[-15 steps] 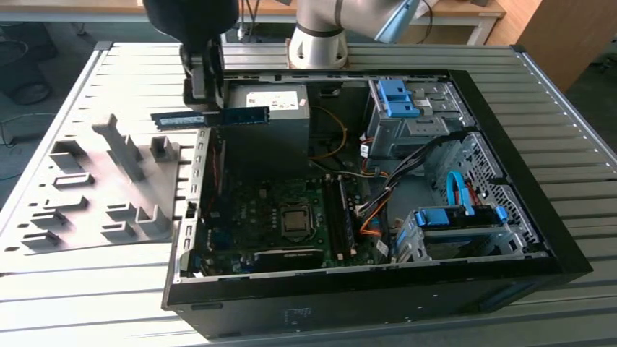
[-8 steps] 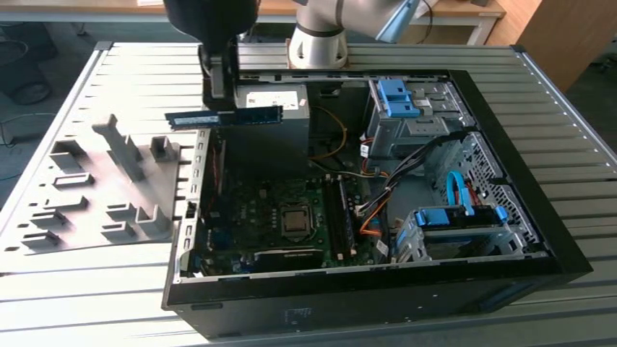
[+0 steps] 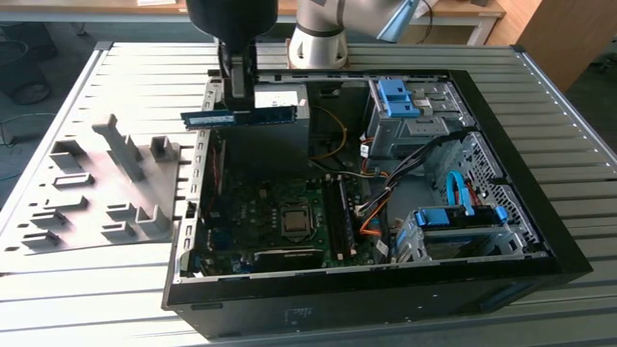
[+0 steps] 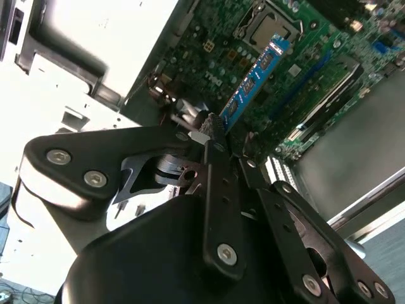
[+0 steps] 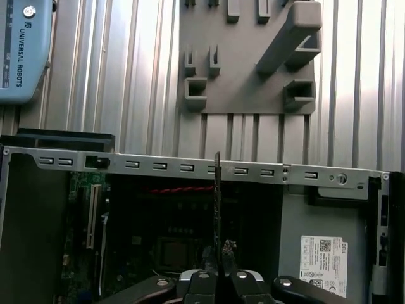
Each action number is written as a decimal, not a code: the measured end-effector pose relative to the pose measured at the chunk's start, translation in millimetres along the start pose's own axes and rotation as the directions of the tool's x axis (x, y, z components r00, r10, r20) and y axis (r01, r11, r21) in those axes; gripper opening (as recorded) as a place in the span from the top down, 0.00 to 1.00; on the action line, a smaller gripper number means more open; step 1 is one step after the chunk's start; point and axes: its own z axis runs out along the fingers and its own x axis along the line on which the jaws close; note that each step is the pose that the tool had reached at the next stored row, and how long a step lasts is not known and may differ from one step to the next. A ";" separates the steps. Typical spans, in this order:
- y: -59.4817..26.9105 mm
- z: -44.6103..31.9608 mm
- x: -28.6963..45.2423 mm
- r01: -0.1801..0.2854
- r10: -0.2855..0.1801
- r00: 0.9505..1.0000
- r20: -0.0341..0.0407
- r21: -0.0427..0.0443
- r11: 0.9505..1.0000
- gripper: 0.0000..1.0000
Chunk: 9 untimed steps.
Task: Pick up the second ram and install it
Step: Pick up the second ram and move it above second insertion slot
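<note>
Table (image 3: 97,303): slatted metal; it bore the case and the tray.
Case (image 3: 386,296): open, lying on its side, at the exterior view's right of the tray.
Tray (image 3: 87,188): grey, with moulded holders, just beside the case on the exterior view's left.
Board (image 3: 260,210): green, on the case floor, near left part.
Arm (image 3: 323,36): stood at the far edge, behind the case.
Gripper (image 3: 238,108): closed on the ram, poised over the far left part of the case.
Ram (image 3: 260,116): blue strip, held level in the air by the power supply (image 3: 285,96), above and apart from the board; gripped near its middle in the exterior view.
</note>
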 end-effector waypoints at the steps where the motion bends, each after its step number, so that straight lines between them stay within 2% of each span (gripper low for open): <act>1: -2.1 -0.1 0.1 0.000 0.000 1.000 0.000 0.000 1.000 0.86; 6: -13.7 -0.6 0.7 0.000 0.000 1.000 0.000 0.000 1.000 0.86; 9: -26.0 -1.0 1.3 0.000 0.000 1.000 0.000 -0.001 1.000 0.86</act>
